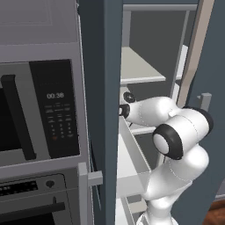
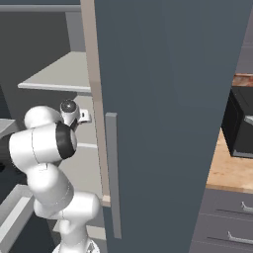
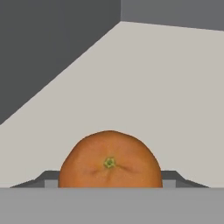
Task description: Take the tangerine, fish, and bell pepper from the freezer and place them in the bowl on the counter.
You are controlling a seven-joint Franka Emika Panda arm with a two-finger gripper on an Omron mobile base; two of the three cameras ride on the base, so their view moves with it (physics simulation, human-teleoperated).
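The tangerine [image 3: 109, 159], a smooth orange ball with a small green stem scar facing the camera, rests on a pale grey shelf [image 3: 166, 87] inside the freezer [image 1: 105, 88]. My gripper [image 3: 110, 183] has it between its two dark fingertips [image 3: 49, 179], which press against its left and right sides. In both base views my white arm reaches past the freezer's dark blue-grey wall, which partly hides the hand in the left one. The fish, bell pepper and bowl are out of view.
The freezer's open door [image 2: 173, 99] stands right of the arm. Pale shelves [image 1: 138, 66] and a clear drawer [image 1: 132, 162] surround it. A black-fronted microwave [image 1: 44, 110] sits left of the freezer, and the counter [image 2: 227, 173] carries a black appliance [image 2: 242, 123].
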